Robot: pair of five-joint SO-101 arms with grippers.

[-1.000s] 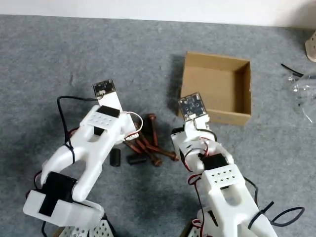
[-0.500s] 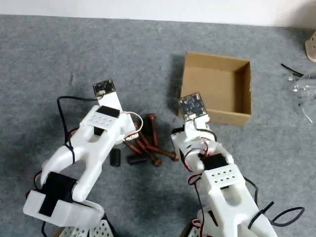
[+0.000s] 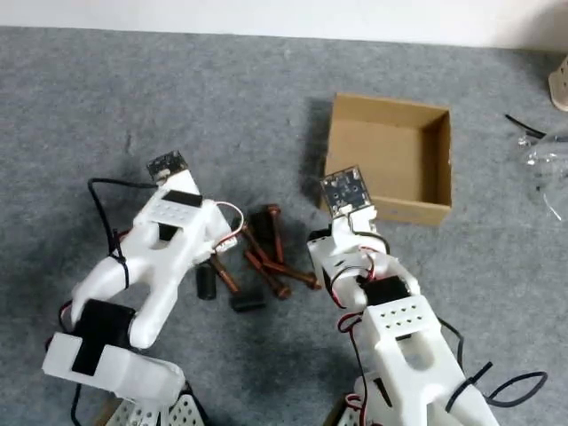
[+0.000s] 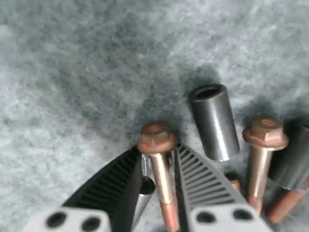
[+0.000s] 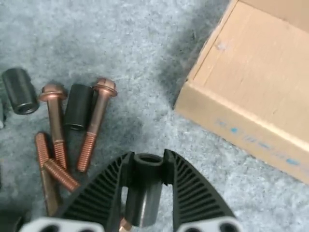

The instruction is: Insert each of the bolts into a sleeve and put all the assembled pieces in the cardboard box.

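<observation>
We see left gripper point(image 4: 158, 149) clenched on bolt point(image 4: 163, 179), right gripper point(image 5: 147, 156) clenched on sleeve point(image 5: 144, 191); misaligned axes could jam insertion.

Bolts point(image 3: 297, 277): counted five in the high view; pile overlaps, so tally approximate. Four loose, one bolt clamped in the left gripper point(image 4: 157, 147). Sleeves point(image 3: 207, 282): counted five; four lying loose, one sleeve pinched in the right gripper point(image 5: 146, 157). Cardboard box point(image 3: 390, 210): one. Arms point(image 3: 169, 253): two, one gripper each.
</observation>
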